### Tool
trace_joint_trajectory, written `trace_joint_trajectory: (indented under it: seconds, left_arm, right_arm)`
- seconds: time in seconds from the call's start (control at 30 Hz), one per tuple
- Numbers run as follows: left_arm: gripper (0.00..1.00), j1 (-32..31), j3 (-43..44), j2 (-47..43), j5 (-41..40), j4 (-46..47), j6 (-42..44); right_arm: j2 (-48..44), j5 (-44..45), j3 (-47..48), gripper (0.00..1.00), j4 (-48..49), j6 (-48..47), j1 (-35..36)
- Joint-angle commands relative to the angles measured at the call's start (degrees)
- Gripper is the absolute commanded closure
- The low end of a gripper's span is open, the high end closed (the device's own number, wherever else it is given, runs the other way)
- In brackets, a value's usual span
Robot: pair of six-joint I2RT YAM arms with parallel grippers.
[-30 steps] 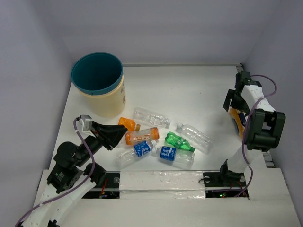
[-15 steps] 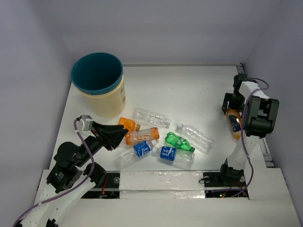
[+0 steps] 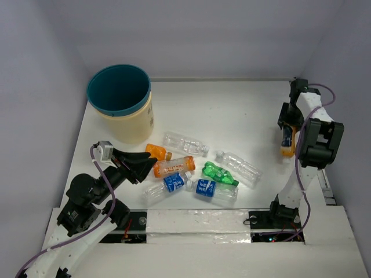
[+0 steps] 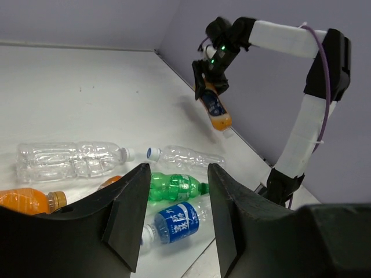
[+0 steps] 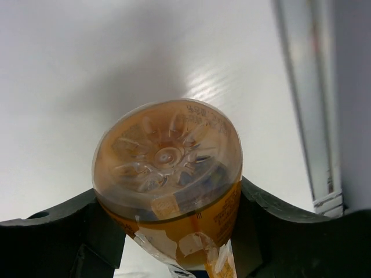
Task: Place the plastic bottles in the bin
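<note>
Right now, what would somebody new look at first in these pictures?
The big teal bin at the far left corner stands out first. Next comes the bunch of bottles lying in the middle of the table, just ahead of the open left gripper. At the right edge, the right gripper holds an orange bottle up off the table.

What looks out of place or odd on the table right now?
Only one thing, an orange bottle: it hangs tilted in the right pincer near the right wall, apart from the other bottles lying mid-table. No spill or damage shows; the bin stands upright.
</note>
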Motion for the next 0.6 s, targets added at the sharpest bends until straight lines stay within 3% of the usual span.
trace_joint_trajectory:
  seconds: [0.0,0.17,0.3,0.43,0.57]
  left_arm:
    - [0.58,-0.3,0.7,0.5,-0.4,1.2,-0.3]
    - [0.58,-0.3,0.6,1.4,-0.9,1.2,-0.5]
    - [0.58,-0.3,0.8,1.3,-2.7,0.7,-0.9]
    - [0.61,-0.3,0.6,0.3,-6.5,0.2,-1.8]
    - [0.68,-0.3,1.1,1.2,-10.2,-1.3,-3.3]
  right_arm:
    - [-9.3,1.3,9.6,0.53,-0.5,1.3,0.7]
    - [-17.8,-2.8,19.8,0.52,1.8,2.3,8.5]
    - [-26.8,-10.0,18.6,0.51,12.6,9.0,22.9]
    - [-29.8,-18.4,12.2,0.5,37.9,18.6,33.3]
    - [-23.5,-19.0,14.4,0.5,55.6,25.3,42.7]
